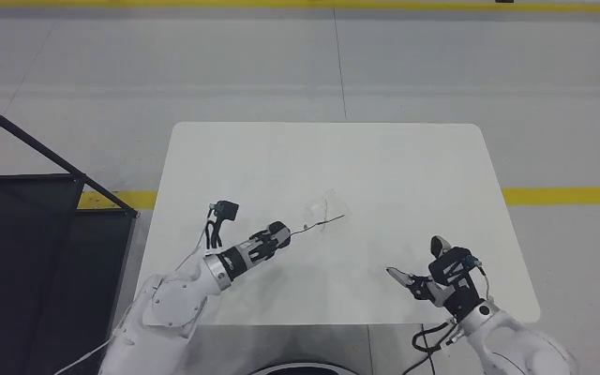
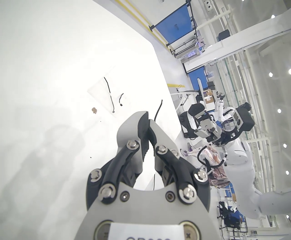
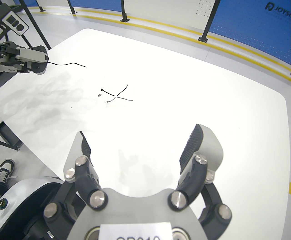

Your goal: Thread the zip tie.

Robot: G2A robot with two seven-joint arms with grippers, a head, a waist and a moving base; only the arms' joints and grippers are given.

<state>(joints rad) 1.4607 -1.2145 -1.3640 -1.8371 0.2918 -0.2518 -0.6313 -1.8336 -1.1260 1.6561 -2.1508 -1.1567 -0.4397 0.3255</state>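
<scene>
Zip tie (image 1: 317, 224): thin black strand. One end is clamped in the left gripper (image 1: 279, 231). The rest runs out toward the far right above the worktop (image 1: 403, 169), and its free end reaches the clear bag (image 2: 98, 92). Contact with the bag cannot be determined.
Left fingers (image 2: 142, 128): closed narrow, with the black pads pressed together on the end of the zip tie. The strand emerges from the tips.
Right gripper (image 3: 139, 131): positioned over the near right part of the worktop, well apart from the zip tie.
Right fingers (image 3: 193, 145): spread wide, ribbed pads facing each other, nothing between them and nothing touched.
Loose zip ties (image 3: 113, 93): two short black strands crossing each other on the clear bag, near the worktop centre.
Brown scrap (image 2: 94, 110): small fragment just beside the bag.
Worktop: white, rounded corners, faintly smudged on the near left.
Room: grey floor (image 1: 281, 66) with a yellow line (image 1: 553, 195). Blue panels (image 3: 238, 18) stand behind black posts (image 3: 210, 20).
</scene>
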